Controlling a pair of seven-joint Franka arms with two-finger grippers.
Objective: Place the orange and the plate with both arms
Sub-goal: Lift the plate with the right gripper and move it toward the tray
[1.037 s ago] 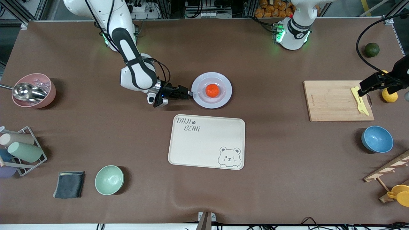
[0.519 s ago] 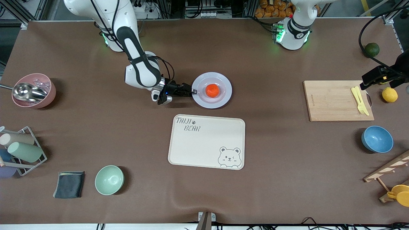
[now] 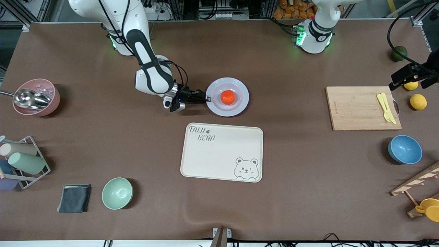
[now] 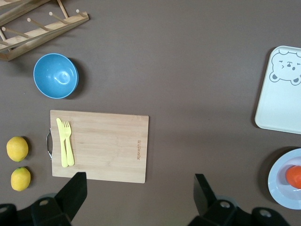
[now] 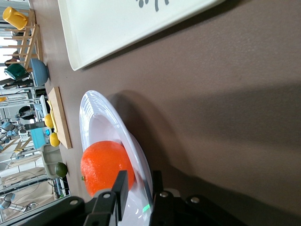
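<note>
A: From where does the front view look?

B: From high up, facing the two robot bases, down on the whole table (image 3: pixel 295 206).

A: And the wrist views?

B: The left wrist camera is high over the cutting board (image 4: pixel 99 147), looking straight down. The right wrist camera is low, very near the plate (image 5: pixel 96 117), looking along the table.

A: What do the views share?

B: All three show the plate, the orange (image 3: pixel 227 97) and the bear tray (image 3: pixel 219 157).

bare table (image 3: pixel 301 113) lies between plate (image 3: pixel 240 103) and cutting board (image 3: pixel 356 109); tray (image 3: pixel 219 154) sits nearer.
</note>
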